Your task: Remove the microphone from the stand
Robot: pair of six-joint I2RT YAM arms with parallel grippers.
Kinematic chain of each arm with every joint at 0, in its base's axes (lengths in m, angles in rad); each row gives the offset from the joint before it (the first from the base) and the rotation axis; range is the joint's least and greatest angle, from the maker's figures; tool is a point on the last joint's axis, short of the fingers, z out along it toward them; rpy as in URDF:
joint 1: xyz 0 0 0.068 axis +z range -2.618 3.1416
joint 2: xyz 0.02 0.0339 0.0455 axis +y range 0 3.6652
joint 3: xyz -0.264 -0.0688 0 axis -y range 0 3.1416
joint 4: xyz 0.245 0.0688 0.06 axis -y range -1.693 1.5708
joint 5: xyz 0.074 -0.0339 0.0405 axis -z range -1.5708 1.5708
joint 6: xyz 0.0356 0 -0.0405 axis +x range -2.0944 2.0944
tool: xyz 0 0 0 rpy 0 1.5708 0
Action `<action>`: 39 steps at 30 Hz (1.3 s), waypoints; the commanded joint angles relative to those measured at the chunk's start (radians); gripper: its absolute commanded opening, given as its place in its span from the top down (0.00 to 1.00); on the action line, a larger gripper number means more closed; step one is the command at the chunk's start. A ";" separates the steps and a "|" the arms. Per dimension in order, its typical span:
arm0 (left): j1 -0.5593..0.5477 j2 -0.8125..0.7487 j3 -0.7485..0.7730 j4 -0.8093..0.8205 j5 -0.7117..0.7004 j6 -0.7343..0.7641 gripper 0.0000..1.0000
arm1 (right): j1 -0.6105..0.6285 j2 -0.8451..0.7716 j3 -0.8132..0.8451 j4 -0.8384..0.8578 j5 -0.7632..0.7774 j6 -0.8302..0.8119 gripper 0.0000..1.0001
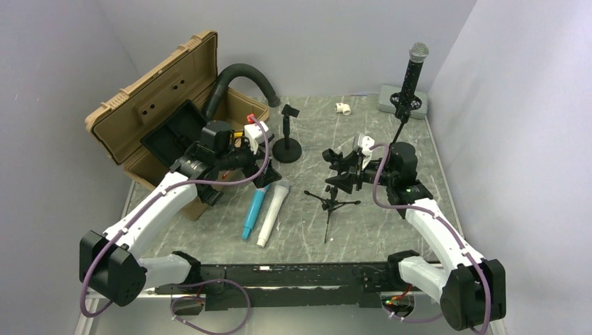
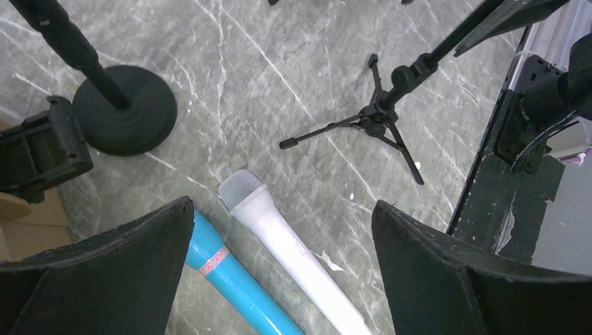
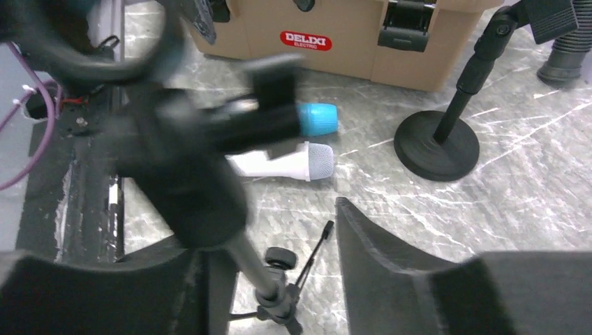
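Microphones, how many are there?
3. The black microphone sits in its stand at back right; the blue microphone and white microphone lie side by side in the middle. The open case may hide more.

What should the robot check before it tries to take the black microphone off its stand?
1. The black microphone sits upright in its holder: ok.
2. The stand pole is between the fingers of the right gripper: ok.
3. The right gripper squeezes the stand pole: not ok, its fingers are apart.
4. That stand pole carries the black microphone: cannot tell.
5. The left gripper is open: ok.
6. The left gripper is near the black microphone: not ok, it hangs over the blue microphone and the white microphone lying on the table.
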 commanded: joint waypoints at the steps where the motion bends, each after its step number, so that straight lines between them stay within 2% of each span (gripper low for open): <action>1: 0.000 0.000 -0.006 0.099 0.091 0.004 0.01 | 0.005 -0.009 0.021 0.082 0.017 0.009 0.56; 3: -0.006 0.004 -0.017 0.124 0.125 0.007 0.00 | 0.005 -0.008 0.043 0.065 0.011 0.012 0.70; 6: -0.018 0.011 -0.025 0.154 0.164 0.013 0.01 | 0.006 -0.007 0.086 0.047 0.005 0.027 0.96; 7: -0.024 0.015 -0.025 0.159 0.175 0.015 0.01 | 0.005 -0.007 0.101 0.043 0.001 0.033 1.00; 13: -0.085 0.034 -0.028 0.199 0.207 0.064 0.01 | 0.005 0.011 0.191 0.053 -0.062 0.113 1.00; 20: -0.148 0.073 -0.003 0.276 0.275 0.075 0.01 | 0.006 0.045 0.298 0.174 -0.176 0.350 1.00; 27: -0.188 0.113 -0.001 0.451 0.347 0.020 0.01 | 0.006 0.079 0.312 0.625 -0.232 0.806 1.00; 30: -0.219 0.137 0.024 0.473 0.362 0.008 0.01 | 0.006 0.095 0.308 0.768 -0.232 0.929 1.00; 35: -0.248 0.184 0.046 0.546 0.405 -0.079 0.02 | 0.005 0.091 0.298 0.802 -0.230 0.956 1.00; 39: -0.256 0.221 0.034 0.654 0.430 -0.212 0.07 | 0.006 0.085 0.288 0.826 -0.226 0.973 1.00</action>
